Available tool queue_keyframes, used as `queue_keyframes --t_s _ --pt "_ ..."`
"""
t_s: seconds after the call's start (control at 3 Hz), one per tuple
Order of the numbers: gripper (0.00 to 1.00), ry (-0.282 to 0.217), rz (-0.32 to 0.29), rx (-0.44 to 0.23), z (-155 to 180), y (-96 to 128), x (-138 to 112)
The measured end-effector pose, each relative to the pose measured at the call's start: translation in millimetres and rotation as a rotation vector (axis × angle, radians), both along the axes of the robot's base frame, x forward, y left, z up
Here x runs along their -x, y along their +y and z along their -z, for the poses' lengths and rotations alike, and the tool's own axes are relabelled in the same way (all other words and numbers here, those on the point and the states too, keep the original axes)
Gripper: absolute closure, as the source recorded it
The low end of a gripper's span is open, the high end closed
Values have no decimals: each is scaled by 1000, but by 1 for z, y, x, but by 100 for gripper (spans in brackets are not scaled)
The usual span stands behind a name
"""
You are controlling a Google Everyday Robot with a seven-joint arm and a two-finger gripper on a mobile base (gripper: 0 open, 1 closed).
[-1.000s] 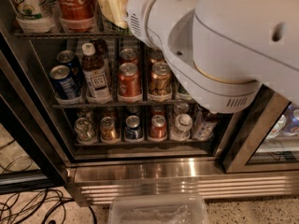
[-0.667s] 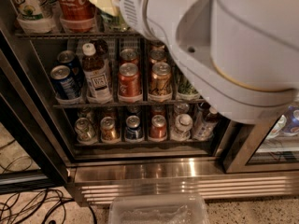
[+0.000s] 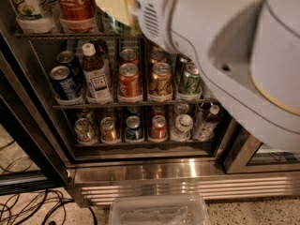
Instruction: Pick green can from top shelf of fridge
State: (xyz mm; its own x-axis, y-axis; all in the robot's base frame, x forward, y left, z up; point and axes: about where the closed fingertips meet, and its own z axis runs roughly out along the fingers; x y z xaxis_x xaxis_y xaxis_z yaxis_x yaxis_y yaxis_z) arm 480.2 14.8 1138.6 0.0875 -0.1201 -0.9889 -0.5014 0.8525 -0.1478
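The fridge (image 3: 154, 172) stands open in front of me with several wire racks of drinks. The top shelf (image 3: 61, 33) runs along the upper edge of the view. On it I see a white cup-like container with a green logo (image 3: 26, 6) and a red cola bottle (image 3: 75, 3). My white arm (image 3: 220, 46) fills the upper right and covers the right part of that shelf. The tall dark green can is hidden behind the arm. The gripper is beyond the arm, out of view.
The middle rack (image 3: 136, 103) holds a shorter green can (image 3: 190, 81), blue, red and gold cans and a bottle (image 3: 96, 76). The lowest rack holds small cans and bottles. A clear plastic tub (image 3: 159, 211) and black cables (image 3: 28, 205) lie on the floor. A glass door (image 3: 262, 156) stands at the right.
My arm has swung right and closer to the camera. It now covers more of the top shelf and the right side of the fridge.
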Motion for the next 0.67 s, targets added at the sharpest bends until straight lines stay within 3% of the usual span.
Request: queue_keyframes --t_s 0.33,0.67 --pt "100 -5 -44 13 -2 13 13" --pt "100 -8 -44 13 -3 13 14"
